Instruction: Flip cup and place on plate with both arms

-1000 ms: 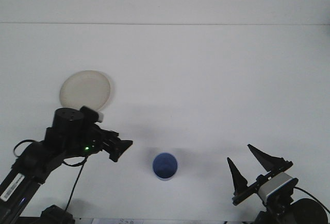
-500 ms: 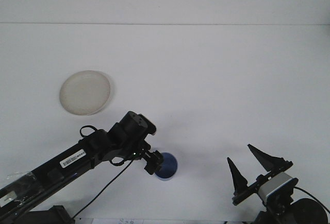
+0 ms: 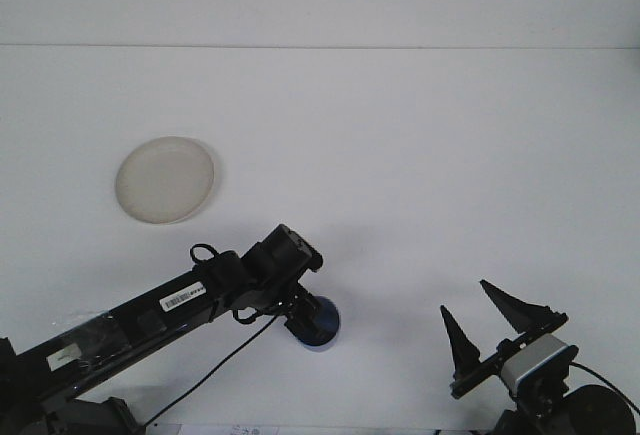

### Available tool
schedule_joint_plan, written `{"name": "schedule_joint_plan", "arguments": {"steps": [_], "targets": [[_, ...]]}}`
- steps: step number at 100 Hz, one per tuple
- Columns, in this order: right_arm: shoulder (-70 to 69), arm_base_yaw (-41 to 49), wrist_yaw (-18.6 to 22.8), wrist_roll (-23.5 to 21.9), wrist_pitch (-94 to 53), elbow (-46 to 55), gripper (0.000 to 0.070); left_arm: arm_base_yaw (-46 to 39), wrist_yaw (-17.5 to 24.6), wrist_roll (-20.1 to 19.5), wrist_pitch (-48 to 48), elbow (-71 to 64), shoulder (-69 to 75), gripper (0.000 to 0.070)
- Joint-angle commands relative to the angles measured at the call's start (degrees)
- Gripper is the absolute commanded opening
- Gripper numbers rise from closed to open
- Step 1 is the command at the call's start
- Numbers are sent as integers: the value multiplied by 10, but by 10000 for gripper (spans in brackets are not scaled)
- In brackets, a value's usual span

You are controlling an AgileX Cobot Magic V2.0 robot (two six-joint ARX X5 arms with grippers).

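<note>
Reaching across the table, the left gripper [image 3: 305, 317] sits over the blue cup [image 3: 322, 327]; its grip state cannot be determined. The right gripper [image 3: 490, 330] waits spread apart nearby. The plate [image 3: 165, 179] lies well apart, far left.

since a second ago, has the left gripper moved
Yes. The left gripper has swung right, away from the plate, and is now at the blue cup.

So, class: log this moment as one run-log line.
left pincer: at blue cup, grip unclear | right pincer: open, idle | plate: bare, far left | cup not on plate
</note>
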State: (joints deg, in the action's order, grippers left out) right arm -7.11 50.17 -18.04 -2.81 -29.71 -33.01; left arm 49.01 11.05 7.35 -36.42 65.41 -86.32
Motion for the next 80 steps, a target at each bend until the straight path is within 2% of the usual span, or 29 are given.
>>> {"name": "schedule_joint_plan", "arguments": {"steps": [1,14,23,39,48,63,80], "targets": [[0,5,0,-4,5,-3,483,6,-2,-5,2,12,-9,0],[0,5,0,-3,5,-3,483,6,-2,-9,-10,16,-9,10],[0,5,0,-4,5,-3,483,6,-19,-21,-28,29,-9,10],[0,5,0,-4,5,-3,483,-4,-101,-48,-101,87,-1,8],[0,5,0,-4,5,-3,483,-26,-125,-74,-140,127,15,7],[0,5,0,-4,5,-3,483,-110,-128,-101,-176,191,45,7],[0,5,0,-4,5,-3,483,-268,-128,-114,-186,249,43,7]]}}
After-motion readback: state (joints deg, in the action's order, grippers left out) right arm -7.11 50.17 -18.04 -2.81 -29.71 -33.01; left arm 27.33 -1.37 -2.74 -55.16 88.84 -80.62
